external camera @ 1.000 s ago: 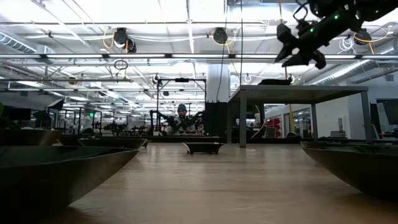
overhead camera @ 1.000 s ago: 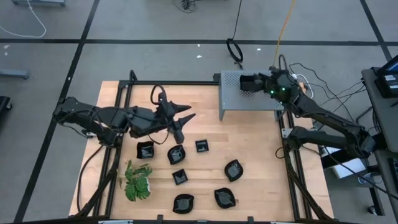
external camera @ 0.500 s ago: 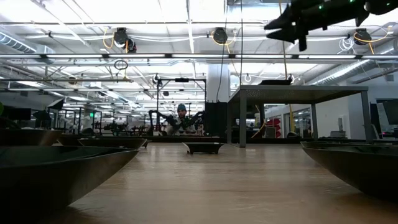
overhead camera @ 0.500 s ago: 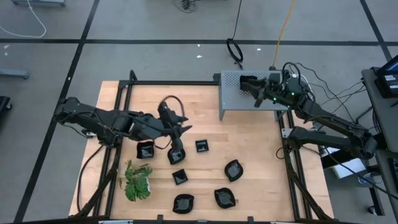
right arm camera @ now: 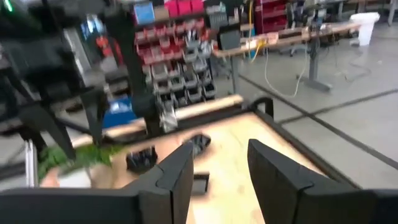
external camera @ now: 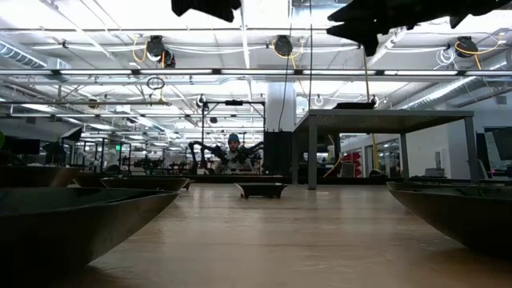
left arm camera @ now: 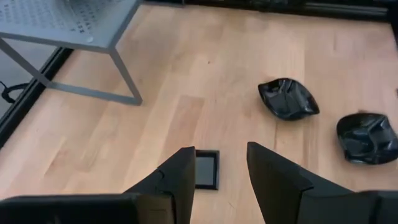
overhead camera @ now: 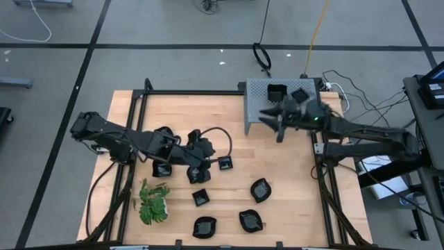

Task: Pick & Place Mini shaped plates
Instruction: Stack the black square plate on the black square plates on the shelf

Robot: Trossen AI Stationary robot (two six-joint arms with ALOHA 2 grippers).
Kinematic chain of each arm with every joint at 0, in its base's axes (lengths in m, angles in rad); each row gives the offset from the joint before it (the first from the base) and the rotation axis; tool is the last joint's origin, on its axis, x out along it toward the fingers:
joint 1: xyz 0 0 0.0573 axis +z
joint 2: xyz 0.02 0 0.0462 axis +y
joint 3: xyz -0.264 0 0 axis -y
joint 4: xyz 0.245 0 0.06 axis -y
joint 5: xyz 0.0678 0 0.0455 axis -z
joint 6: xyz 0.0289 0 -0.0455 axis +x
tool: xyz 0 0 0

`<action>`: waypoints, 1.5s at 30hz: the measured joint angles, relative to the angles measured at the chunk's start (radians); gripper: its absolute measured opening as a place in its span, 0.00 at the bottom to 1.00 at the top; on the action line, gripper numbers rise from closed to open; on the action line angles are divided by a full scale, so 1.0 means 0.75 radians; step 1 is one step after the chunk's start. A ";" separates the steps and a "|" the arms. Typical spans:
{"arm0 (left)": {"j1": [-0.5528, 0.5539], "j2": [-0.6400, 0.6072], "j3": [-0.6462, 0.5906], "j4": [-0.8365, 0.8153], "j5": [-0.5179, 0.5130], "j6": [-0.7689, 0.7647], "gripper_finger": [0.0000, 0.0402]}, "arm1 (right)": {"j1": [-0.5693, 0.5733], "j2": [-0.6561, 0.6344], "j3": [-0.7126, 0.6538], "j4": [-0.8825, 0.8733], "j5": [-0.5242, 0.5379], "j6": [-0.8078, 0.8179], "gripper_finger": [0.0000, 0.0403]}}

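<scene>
Broadly, found a pale wooden bench beneath both arms, with a grey perforated metal box at its far edge and a green leafy plant near the front left corner. Counted two mini shaped plates side by side on top of the box. Counted several more scattered over the bare wood between plant and box, among them a wavy-edged dish and a small square plate.

Spotted the left end effector low over the middle of the bench, fingers partly open and empty. Noted that small square plate lying just ahead of the gap in the left wrist view, not touched. Spotted the right end effector raised at the front edge of the box, likewise partly open and holding nothing.

Judged the plates light, rigid and glossy, so probably slippery under hard fingers and liable to chip if dropped or squeezed hard. Judged the raised rim the sensible hold, with one finger inside the bowl and one outside the wall. Favoured a straight side of the square plate over a corner, and a flatter stretch of edge on the wavy dishes. Expected a shallow dish to skate over the smooth wood if nudged off centre.
</scene>
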 joint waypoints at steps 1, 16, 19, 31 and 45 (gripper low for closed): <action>0.001 0.000 0.000 0.001 0.000 0.005 0.37 | 0.041 0.031 0.000 -0.001 0.045 -0.022 0.35; 0.004 -0.187 0.000 0.074 -0.008 -0.068 0.37 | 0.402 0.715 0.118 -0.009 0.028 -0.397 0.35; 0.004 -0.217 0.000 0.085 -0.011 -0.068 0.37 | 0.436 0.848 0.145 -0.005 -0.014 -0.453 0.35; 0.000 -0.260 0.000 0.126 0.001 -0.060 0.37 | 0.596 1.228 0.178 0.376 0.272 -0.461 0.35; 0.000 -0.268 0.000 0.125 0.011 -0.020 0.37 | 0.587 1.384 0.178 0.397 0.307 -0.360 0.35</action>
